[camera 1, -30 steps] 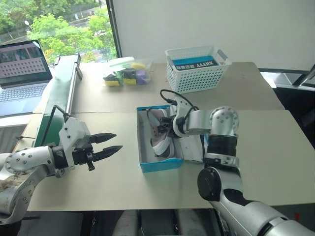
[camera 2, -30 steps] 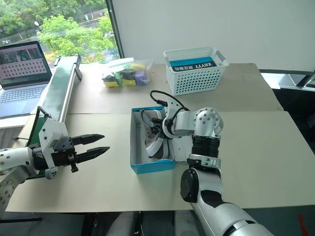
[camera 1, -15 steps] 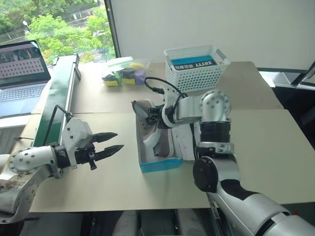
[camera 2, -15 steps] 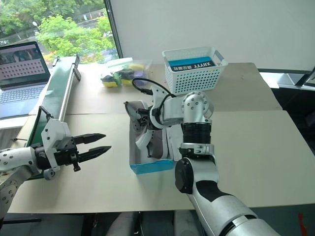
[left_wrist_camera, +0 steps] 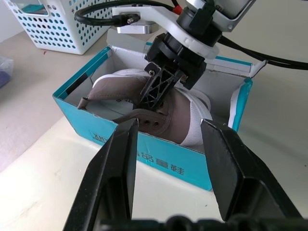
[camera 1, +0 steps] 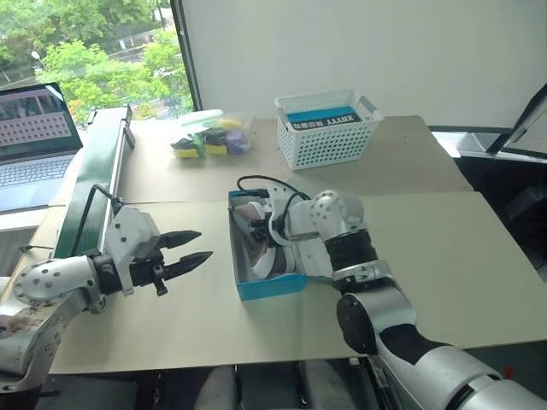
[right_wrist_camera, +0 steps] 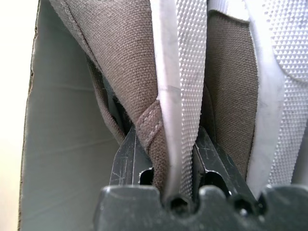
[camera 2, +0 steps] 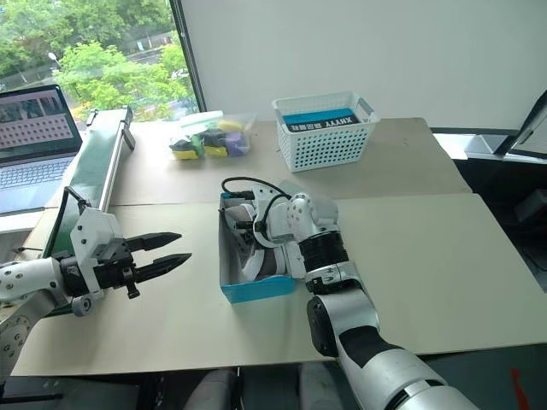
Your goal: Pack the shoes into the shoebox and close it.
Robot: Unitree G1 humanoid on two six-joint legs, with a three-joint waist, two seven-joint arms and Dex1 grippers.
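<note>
While the left end effector (camera 1: pixel 195 248) hovers open, the right end effector (left_wrist_camera: pixel 153 92) pinches a shoe (left_wrist_camera: pixel 166 113) inside the shoebox (camera 1: pixel 267 287).

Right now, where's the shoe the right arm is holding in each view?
Left eye: shoe in the shoebox, centre.
Right eye: shoe in the box, left of centre.
Left wrist: shoe mid-frame, beyond the left gripper's fingertips.
Right wrist: shoe fabric pinched by the right gripper.
Shared landmark: white basket.
</note>
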